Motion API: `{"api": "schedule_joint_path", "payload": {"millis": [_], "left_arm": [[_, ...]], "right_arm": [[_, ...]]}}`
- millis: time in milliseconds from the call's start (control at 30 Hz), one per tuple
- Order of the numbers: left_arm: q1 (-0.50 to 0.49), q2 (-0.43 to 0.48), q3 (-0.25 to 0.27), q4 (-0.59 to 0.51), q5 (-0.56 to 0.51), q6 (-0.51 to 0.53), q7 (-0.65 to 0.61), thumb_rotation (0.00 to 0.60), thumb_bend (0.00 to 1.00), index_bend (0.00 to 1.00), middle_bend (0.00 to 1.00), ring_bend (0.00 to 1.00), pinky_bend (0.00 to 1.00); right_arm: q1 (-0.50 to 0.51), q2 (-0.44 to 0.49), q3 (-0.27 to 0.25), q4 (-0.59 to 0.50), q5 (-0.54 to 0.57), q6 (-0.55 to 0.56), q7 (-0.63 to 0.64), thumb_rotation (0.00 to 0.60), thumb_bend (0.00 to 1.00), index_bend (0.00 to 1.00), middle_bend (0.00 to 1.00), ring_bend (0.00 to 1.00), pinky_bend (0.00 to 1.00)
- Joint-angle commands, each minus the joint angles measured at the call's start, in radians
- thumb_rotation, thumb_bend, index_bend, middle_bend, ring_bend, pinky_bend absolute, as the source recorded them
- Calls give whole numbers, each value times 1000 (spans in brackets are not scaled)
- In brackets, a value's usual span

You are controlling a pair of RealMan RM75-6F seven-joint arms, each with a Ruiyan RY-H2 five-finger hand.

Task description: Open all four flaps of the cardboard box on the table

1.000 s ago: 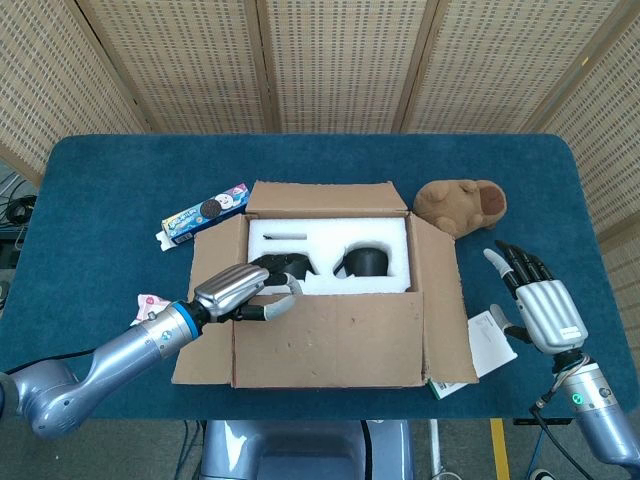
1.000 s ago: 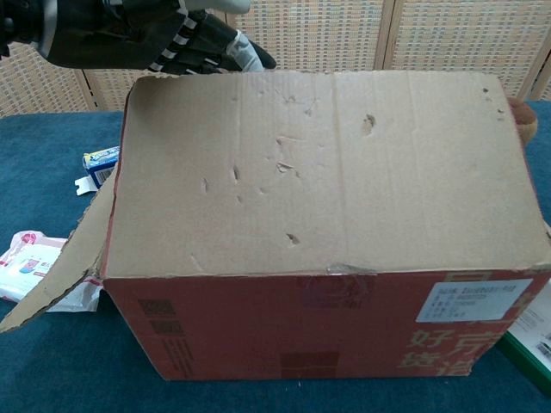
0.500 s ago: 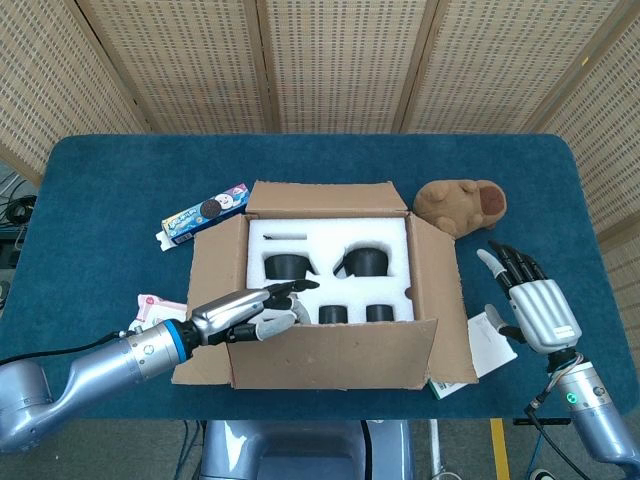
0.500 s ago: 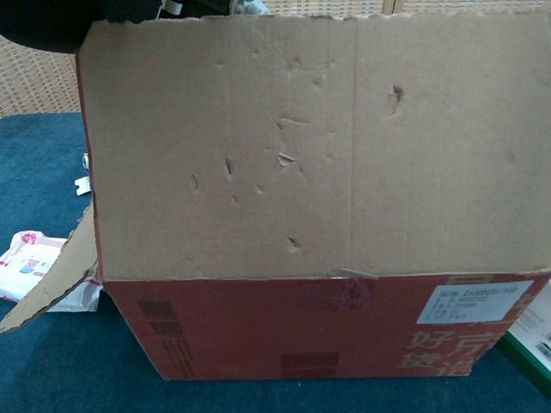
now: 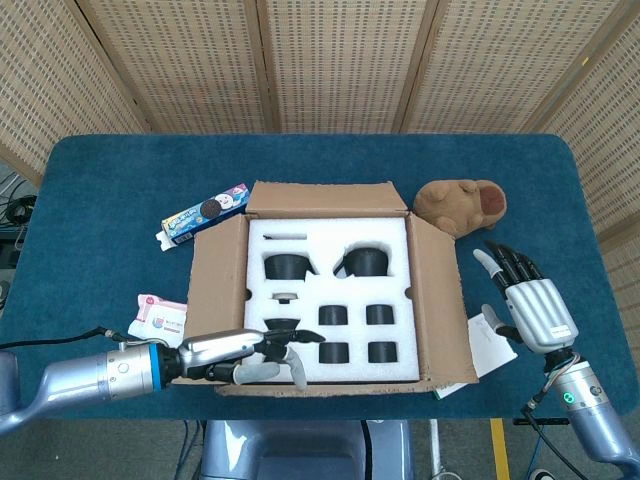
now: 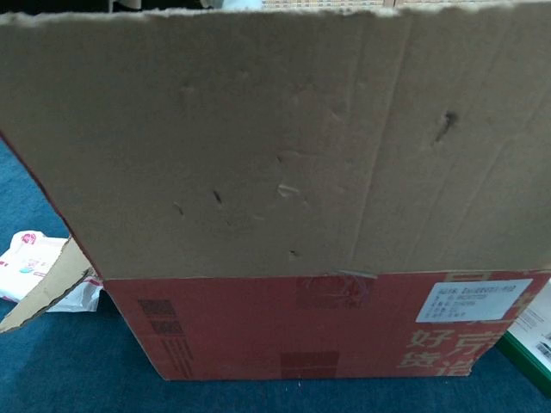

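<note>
The cardboard box sits mid-table with white foam and black recesses showing inside. Its far flap, left flap and right flap stand folded outward. The near flap leans toward me and fills most of the chest view above the box's red front. My left hand is at that flap's free edge near the front left corner, fingers hooked over it. My right hand hovers right of the box with fingers spread, holding nothing.
A cookie packet lies at the box's far left. A brown plush toy sits at its far right. A pink-white packet lies by the left flap, and a white green-edged carton lies on the right.
My left hand has drawn the near flap up and toward me, uncovering the whole foam insert. In the chest view the flap now fills the frame. The right hand has barely moved.
</note>
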Motion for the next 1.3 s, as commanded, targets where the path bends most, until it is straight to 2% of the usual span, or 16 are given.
{"api": "schedule_joint_path", "payload": {"millis": [33,200,333,433,600,700,800,967,1067,1300], "left_arm": [[-68,23,88,55,83,89,-70,16,367,363,29,0,0],[-135,22,170,67,131,125,-102,16,367,363,29,0,0],[-146,30,182,72,87,117,-29,15,367,363,29,0,0],[-133,41,177,64,25,91,78,16,367,363,29,0,0],[-57,61,143,33,-140,35,370,14,369,361,29,0,0],[40,62,106,5,-307,29,673,15,387,361,29,0,0],[108,50,86,-9,-415,50,893,29,394,362,29,0,0],[226,-7,60,-22,-587,162,1243,117,394,352,29,0,0],[299,-45,52,-21,-682,261,1433,135,393,341,29,0,0],[423,-106,58,-14,-807,433,1688,233,383,300,29,0,0]], "right_arm": [[-1,1,0,-1,0,0,1,600,466,4,22,0,112],[-2,2,-1,-3,-1,3,3,600,466,4,22,0,112],[-3,2,-2,-1,-2,2,6,600,466,4,23,0,112],[-3,2,-2,2,-3,4,10,600,466,4,23,0,112],[-4,1,-1,10,-2,5,17,600,466,4,22,0,112],[-3,-2,0,19,0,5,20,600,466,4,22,0,112],[-4,-5,0,24,2,7,18,600,466,4,22,0,112],[-8,-7,2,32,12,10,17,600,466,4,22,0,112],[-9,-10,6,38,26,9,14,600,466,4,22,0,112],[-10,-26,15,58,52,10,-4,600,466,4,22,0,112]]}}
